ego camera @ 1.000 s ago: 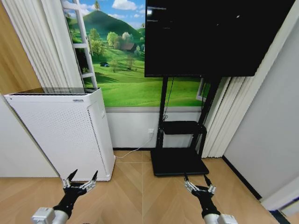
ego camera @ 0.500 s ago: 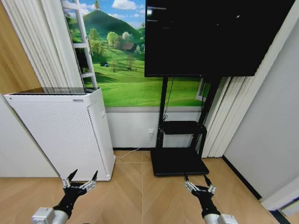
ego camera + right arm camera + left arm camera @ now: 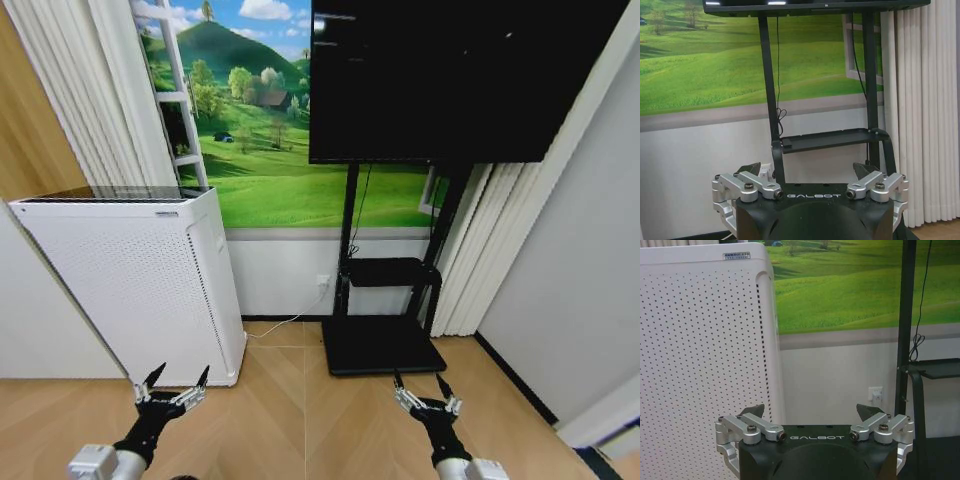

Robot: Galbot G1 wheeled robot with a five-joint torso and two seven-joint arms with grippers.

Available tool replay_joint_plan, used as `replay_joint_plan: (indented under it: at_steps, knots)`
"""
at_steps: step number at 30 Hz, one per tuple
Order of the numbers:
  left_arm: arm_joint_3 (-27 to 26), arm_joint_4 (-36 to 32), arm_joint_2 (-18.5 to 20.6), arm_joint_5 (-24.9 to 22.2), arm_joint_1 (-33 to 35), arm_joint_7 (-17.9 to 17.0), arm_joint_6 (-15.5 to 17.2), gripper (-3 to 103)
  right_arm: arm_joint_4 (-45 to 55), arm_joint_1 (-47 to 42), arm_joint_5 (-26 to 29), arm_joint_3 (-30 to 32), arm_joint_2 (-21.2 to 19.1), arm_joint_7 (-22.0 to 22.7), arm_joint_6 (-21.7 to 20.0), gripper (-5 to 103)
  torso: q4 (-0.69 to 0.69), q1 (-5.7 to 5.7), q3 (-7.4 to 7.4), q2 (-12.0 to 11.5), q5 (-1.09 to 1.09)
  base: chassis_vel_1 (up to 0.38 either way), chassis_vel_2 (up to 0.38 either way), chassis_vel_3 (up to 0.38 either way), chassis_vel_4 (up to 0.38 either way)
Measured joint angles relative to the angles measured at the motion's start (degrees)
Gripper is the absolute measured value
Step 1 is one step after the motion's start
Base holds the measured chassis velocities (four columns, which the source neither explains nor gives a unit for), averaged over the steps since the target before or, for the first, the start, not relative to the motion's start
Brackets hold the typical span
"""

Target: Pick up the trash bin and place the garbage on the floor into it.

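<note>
Both arms low and forward over the floor (image 3: 300, 400), chevron parquet. Left gripper (image 3: 171, 385) spread wide, nothing held, just in front of the white perforated appliance (image 3: 140, 280). Right gripper (image 3: 420, 390) likewise spread wide and empty, near the black base of the TV stand (image 3: 380, 345). Trash bin and garbage not located from here; cannot tell where they lie. Facing wall mural (image 3: 250, 120) and screen (image 3: 450, 80). Risks, as judged: driving or turning blind to search could swing the left claw into the appliance, or the right into the stand; white cable (image 3: 285, 325) along the skirting could snag a wheel
</note>
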Motion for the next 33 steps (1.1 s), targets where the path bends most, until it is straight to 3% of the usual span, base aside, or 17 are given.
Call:
replay_joint_plan:
  at_steps: [15, 23, 25, 33]
  knots:
    - [0.00, -0.01, 0.00, 0.00, 0.00, 0.02, 0.00, 100, 0.00, 0.00, 0.00, 0.00, 0.00, 0.00, 0.00, 100, 0.01, -0.05, -0.06, -0.10, 0.01, 0.242, -0.238, -0.240, 0.241]
    - [0.00, -0.02, 0.00, 0.00, 0.00, 0.03, -0.02, 100, 0.00, -0.01, 0.00, -0.01, 0.00, 0.00, 0.00, 100, 0.00, -0.09, -0.09, -0.11, 0.03, 0.352, -0.353, -0.369, 0.365]
    - [0.00, -0.01, 0.00, 0.00, 0.00, 0.03, -0.02, 100, 0.00, -0.02, 0.00, 0.01, 0.00, 0.00, 0.00, 100, 0.01, -0.09, -0.09, -0.11, -0.06, 0.344, -0.368, -0.364, 0.383]
    - [0.00, -0.02, 0.00, 0.00, 0.01, 0.03, -0.02, 100, 0.00, -0.01, 0.00, 0.00, 0.00, 0.01, 0.00, 100, 0.00, -0.09, -0.10, -0.13, 0.03, 0.363, -0.342, -0.354, 0.338]
